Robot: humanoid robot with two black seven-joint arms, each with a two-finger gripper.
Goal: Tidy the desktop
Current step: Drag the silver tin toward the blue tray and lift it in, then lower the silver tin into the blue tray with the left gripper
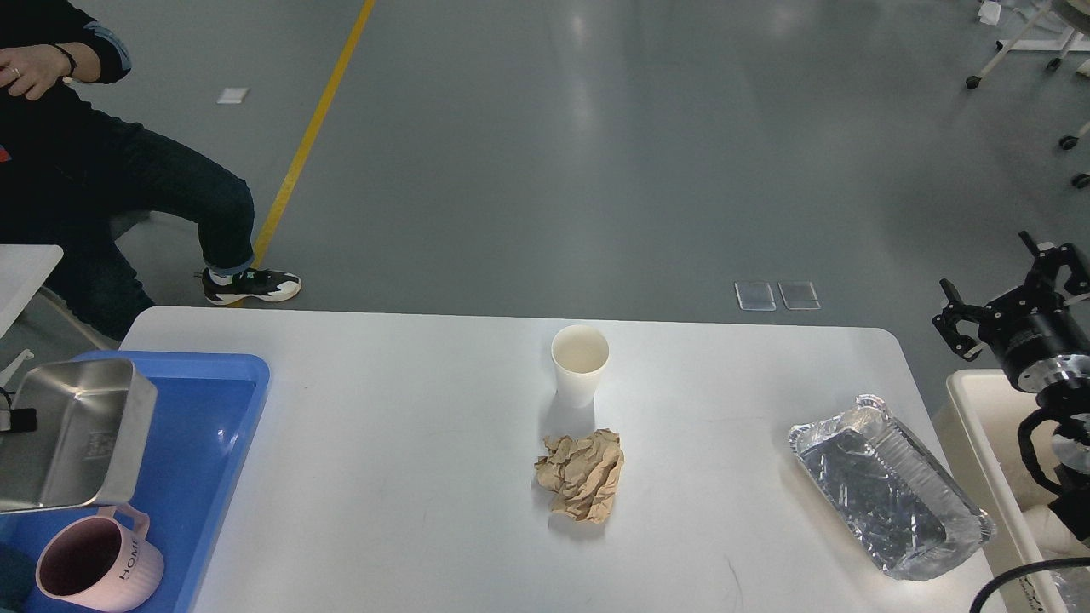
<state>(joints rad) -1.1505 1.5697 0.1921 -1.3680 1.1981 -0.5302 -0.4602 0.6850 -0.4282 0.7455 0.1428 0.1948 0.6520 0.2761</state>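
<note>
The white desktop (400, 460) holds a white paper cup (580, 364) standing upright at mid-table. A crumpled brown paper wad (582, 474) lies just in front of it, and an empty foil tray (890, 498) sits at the right. At the far left a steel container (72, 434) hangs tilted above the blue tray (213, 426). Only a black tip of my left gripper (15, 419) shows at the view's edge, shut on the container's rim. My right gripper (1005, 294) hovers open and empty beyond the table's right edge.
A pink mug (94, 566) stands in the blue tray's near end, below the container. A cream bin (979, 434) sits off the table's right side under my right arm. A seated person (128, 187) is at the far left.
</note>
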